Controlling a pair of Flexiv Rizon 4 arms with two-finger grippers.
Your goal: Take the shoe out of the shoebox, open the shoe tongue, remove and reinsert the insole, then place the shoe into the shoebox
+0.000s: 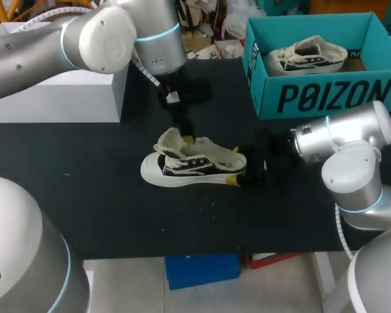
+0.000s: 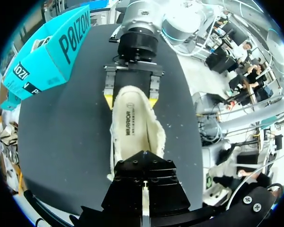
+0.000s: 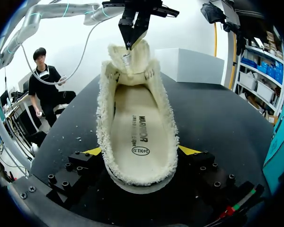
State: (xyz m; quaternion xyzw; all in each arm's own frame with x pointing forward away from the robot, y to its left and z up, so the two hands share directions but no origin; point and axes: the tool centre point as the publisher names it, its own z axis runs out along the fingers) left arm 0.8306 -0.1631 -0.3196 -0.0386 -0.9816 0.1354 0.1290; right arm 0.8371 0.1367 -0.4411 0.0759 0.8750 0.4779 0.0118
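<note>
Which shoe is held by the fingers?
The shoe on the table: right gripper clamps its heel, left gripper pinches its tongue; the other shoe lies in the shoebox.

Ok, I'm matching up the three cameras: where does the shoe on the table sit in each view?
Head view: shoe mid-table, toe toward the view's left.
Left wrist view: shoe just ahead of the left gripper, heel farthest.
Right wrist view: shoe held in the right gripper, heel nearest.
Shared landmark: the yellow tips flanking the heel.
</note>
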